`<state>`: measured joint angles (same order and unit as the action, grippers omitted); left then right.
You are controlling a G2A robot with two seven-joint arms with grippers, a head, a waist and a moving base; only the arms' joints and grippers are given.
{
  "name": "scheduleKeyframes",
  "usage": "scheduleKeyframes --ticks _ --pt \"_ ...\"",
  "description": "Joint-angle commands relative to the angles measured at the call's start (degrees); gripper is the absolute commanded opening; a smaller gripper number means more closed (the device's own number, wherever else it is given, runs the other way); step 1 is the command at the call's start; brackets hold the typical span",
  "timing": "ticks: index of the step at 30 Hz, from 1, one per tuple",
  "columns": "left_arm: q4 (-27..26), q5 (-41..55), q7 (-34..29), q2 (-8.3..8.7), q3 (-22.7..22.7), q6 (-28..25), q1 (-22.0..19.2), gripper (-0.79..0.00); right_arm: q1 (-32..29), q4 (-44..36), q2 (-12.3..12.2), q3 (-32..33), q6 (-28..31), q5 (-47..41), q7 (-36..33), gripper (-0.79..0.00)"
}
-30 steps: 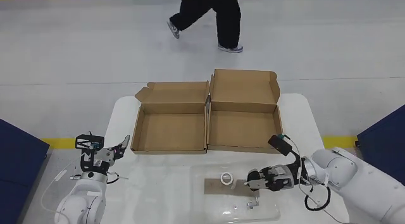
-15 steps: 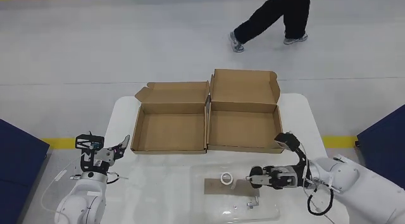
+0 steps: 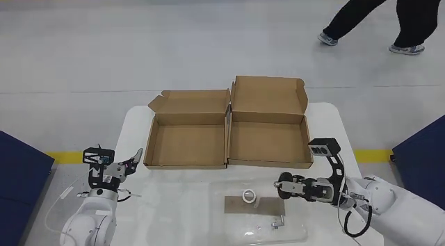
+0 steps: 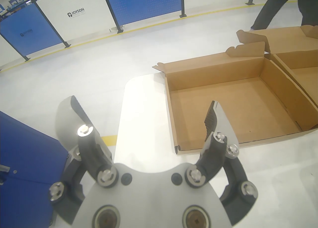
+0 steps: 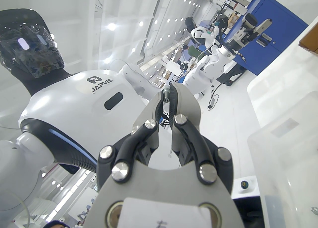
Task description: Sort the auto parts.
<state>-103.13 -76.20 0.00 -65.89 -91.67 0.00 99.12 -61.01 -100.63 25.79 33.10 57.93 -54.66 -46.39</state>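
Note:
My right gripper [image 3: 282, 185] hovers over the clear tray [image 3: 295, 235], a little in front of the right cardboard box [image 3: 268, 142]. In the right wrist view the right gripper [image 5: 167, 97] is shut on a small dark metal cylinder [image 5: 166, 94] pinched at its fingertips. A white ring [image 3: 248, 194] and a small metal part [image 3: 277, 224] lie in the tray beside a brown card [image 3: 254, 206]. My left gripper [image 3: 119, 166] stands open at the table's left edge, nothing between its fingers [image 4: 215, 117], facing the left cardboard box [image 4: 236, 105].
Both open boxes, the left box [image 3: 186, 145] and the right one, sit side by side at the back of the white table [image 3: 181, 204] with lids folded back. A blue cabinet [image 3: 17, 176] stands off the table's left side.
The right gripper has lifted from the tray with the small cylinder and shifted slightly toward the right box, its wrist turning. The left arm has kept still.

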Motion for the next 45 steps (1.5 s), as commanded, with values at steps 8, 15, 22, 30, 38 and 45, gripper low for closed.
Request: scheduleKeyframes --ticks 8,15,22,30,38,45 --pt "0.0 0.0 0.0 0.0 0.0 0.0 0.0 0.0 0.0 0.1 0.0 0.0 0.0 0.2 0.0 -0.785" --pt "0.0 0.0 0.0 0.0 0.0 0.0 0.0 0.0 0.0 0.1 0.0 0.0 0.0 0.2 0.0 -0.785" --pt "0.0 0.0 0.0 0.0 0.0 0.0 0.0 0.0 -1.8 -6.5 1.6 2.6 0.1 -12.4 0.1 -0.785" --pt "0.0 0.0 0.0 0.0 0.0 0.0 0.0 0.0 -3.7 -13.0 4.2 7.3 -3.8 -24.2 -3.7 -0.785" --pt "0.0 0.0 0.0 0.0 0.0 0.0 0.0 0.0 -6.0 -14.2 6.5 12.6 -10.1 -32.5 -10.1 -0.785" --pt "0.0 0.0 0.0 0.0 0.0 0.0 0.0 0.0 -6.5 -16.8 7.2 13.4 -12.1 -34.5 -8.3 -0.785"
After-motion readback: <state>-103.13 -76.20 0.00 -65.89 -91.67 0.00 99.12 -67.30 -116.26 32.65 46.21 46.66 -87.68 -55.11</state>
